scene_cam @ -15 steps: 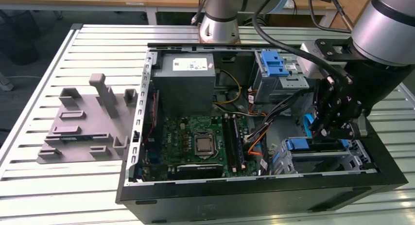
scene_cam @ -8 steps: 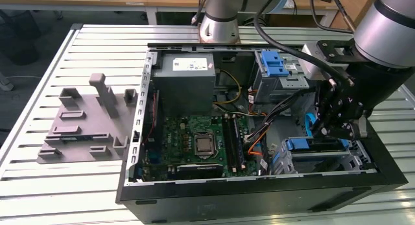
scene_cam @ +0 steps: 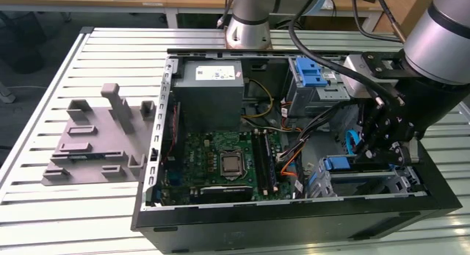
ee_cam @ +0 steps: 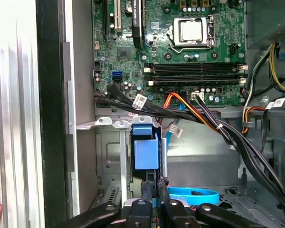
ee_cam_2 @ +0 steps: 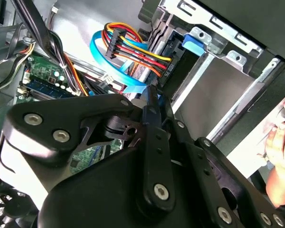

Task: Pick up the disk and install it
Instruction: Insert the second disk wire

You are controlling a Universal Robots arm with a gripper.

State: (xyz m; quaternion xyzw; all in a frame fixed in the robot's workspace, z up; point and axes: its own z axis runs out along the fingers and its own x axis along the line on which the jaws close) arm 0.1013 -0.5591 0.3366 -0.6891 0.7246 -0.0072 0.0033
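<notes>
The disk point(scene_cam: 339, 163) stands on edge in the lower drive cage point(scene_cam: 400, 183) at the front corner of the open computer case, on the exterior view's right. Its blue plastic end point(ee_cam: 146, 149) shows between the cage's metal walls in the first wrist view. My gripper point(scene_cam: 373, 155) reaches down into the case right at that cage. In both wrist views the black fingers point(ee_cam: 148, 190) stand close together. The gripper point(ee_cam_2: 153, 99) looks shut on the disk's edge. Most of the disk is hidden by the cage and the gripper.
A grey power supply box point(scene_cam: 213, 87), the green motherboard point(scene_cam: 228, 161) and an upper drive cage with a blue latch point(scene_cam: 309, 73) crowd the case. Coloured cables point(ee_cam_2: 133, 47) hang close to the gripper. A grey fixture point(scene_cam: 96, 139) lies on the slatted table. A person's hand point(ee_cam_2: 280, 142) is beside the case.
</notes>
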